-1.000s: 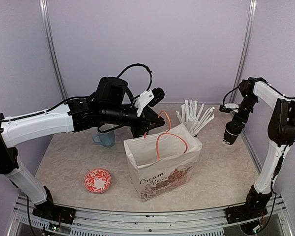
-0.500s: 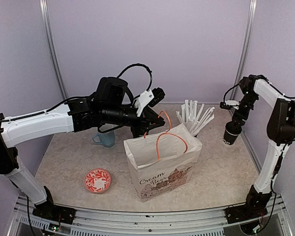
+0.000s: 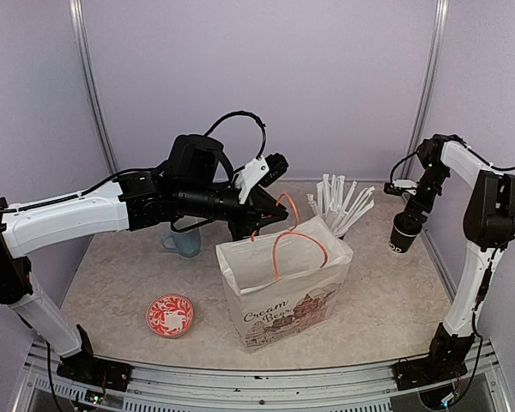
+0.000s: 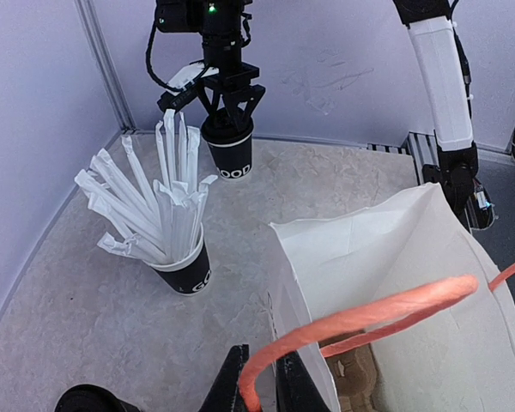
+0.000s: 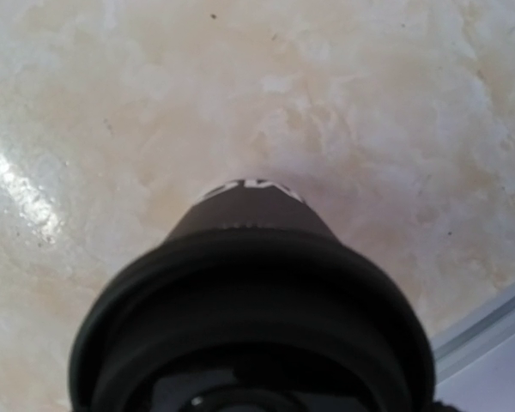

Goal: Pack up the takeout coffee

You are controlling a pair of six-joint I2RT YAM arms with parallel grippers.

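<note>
The takeout coffee [image 3: 402, 234], a small black lidded cup with white lettering, stands on the table at the far right. My right gripper [image 3: 409, 212] points straight down over it. In the left wrist view its jaws [image 4: 230, 120] are open, splayed on either side of the lid of the cup [image 4: 230, 156]. The cup's lid [image 5: 249, 292] fills the bottom of the right wrist view and no fingers show there. My left gripper [image 3: 251, 228] is shut on the orange handle [image 4: 360, 316] of the white paper bag [image 3: 283, 300], holding its mouth [image 4: 386, 249] open.
A black cup stuffed with white wrapped straws [image 3: 339, 215] stands behind the bag, between it and the coffee. A light blue mug [image 3: 187, 243] sits under the left arm. A red patterned dish [image 3: 170, 314] lies front left. The enclosure wall is close on the right.
The right wrist has shifted slightly above the cup. The cup has stayed where it stood. The left arm and the bag have not moved.
</note>
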